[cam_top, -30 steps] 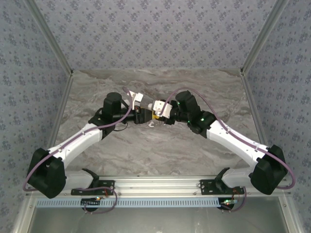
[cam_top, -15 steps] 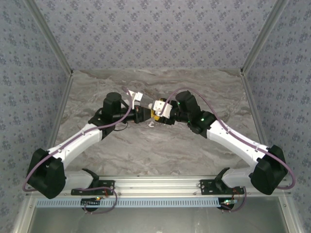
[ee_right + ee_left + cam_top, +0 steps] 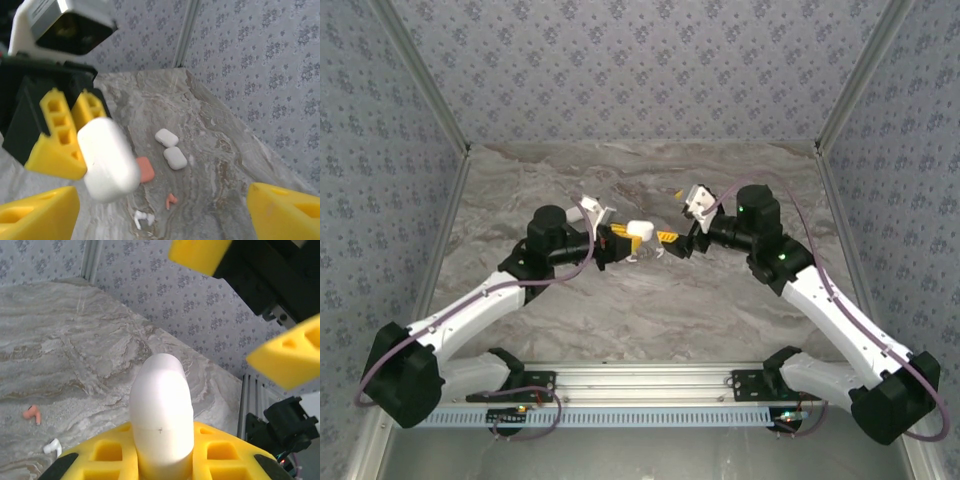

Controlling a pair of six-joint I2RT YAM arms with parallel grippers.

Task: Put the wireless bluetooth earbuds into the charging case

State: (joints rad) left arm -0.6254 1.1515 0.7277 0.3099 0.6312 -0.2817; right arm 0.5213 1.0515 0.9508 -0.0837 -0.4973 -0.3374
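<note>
My left claw point(image 3: 623, 237) is clamped on the closed white charging case point(image 3: 161, 405), held above the bench's point(image 3: 620, 320) middle, presumably so my right claw point(image 3: 162, 210), fingers apart, can open it. A white earbud point(image 3: 141, 218) and a red earbud point(image 3: 171, 201) lie loose underneath.

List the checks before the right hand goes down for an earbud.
1. Left hand grip on the white case: ok, clamped between its jaws, held off the table.
2. Case lid open for insertion: not ok, its seam looks shut.
3. Right hand ready to pick: ok, jaws spread wide, nothing between them.
4. Earbuds free to pick: ok, a red earbud and white earbuds lie loose on the table.
5. Room around the red earbud: cannot tell; a pink case lies close by.
</note>
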